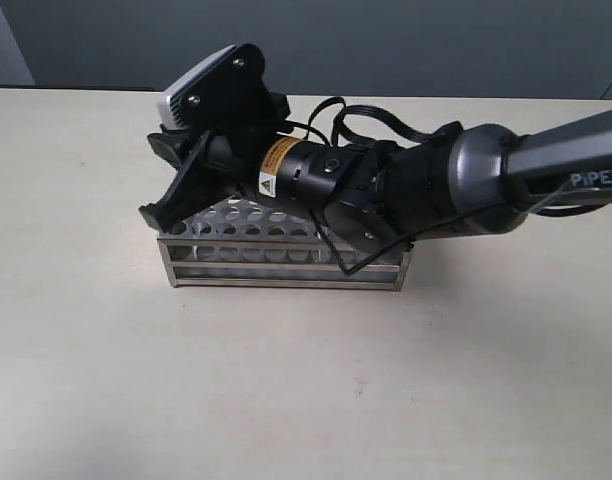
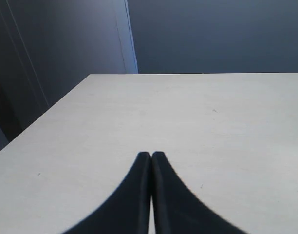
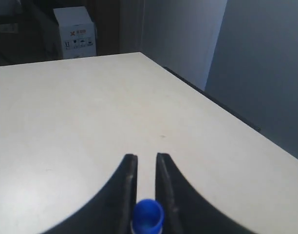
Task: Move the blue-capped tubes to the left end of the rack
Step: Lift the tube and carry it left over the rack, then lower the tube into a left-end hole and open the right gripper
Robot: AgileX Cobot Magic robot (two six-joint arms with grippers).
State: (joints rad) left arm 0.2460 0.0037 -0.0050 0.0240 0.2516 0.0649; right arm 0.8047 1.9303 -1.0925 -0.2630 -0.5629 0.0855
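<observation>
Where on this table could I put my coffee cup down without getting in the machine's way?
The table is bare on the near side of the rack and to its left in the exterior view. It is crowded above the rack: the right arm stretches across it, with the right gripper at the rack's left end gripping a blue-capped tube.

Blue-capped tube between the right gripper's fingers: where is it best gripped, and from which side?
Grip the blue-capped tube at its cap end, coming down from above over the cap. The slim, round cap is the only part that shows, and the right gripper has a finger on each side.
</observation>
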